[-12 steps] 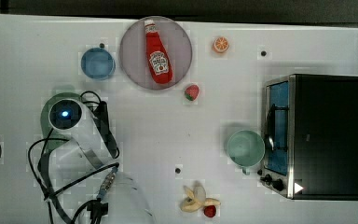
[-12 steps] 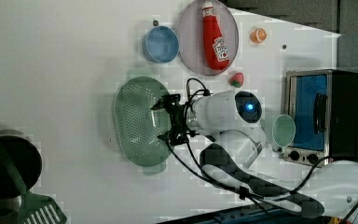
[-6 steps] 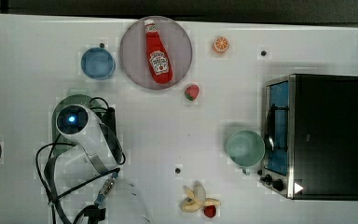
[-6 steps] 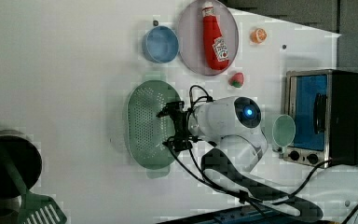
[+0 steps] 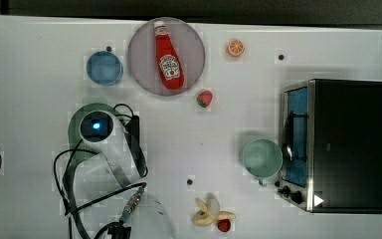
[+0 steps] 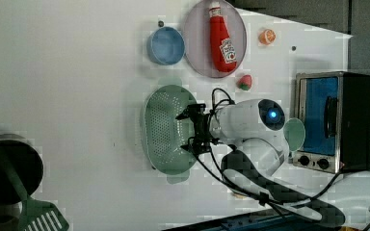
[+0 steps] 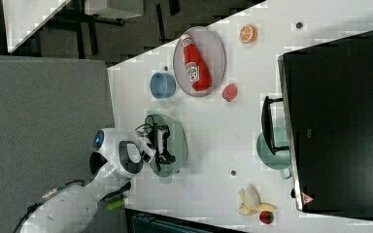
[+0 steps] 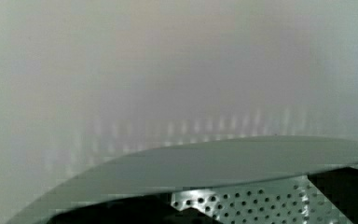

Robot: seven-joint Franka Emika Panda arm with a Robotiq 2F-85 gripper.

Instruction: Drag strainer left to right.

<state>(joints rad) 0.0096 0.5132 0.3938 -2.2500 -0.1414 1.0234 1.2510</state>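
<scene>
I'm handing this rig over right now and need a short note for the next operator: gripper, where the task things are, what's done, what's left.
Gripper: open, over the right side of the strainer in the left view; a grip isn't visible.
Strainer: on the white table, below the blue bowl in the top view, far from the toaster oven.
Done: gripper positioned at the strainer.
Left: drag it rightward across the table.
</scene>
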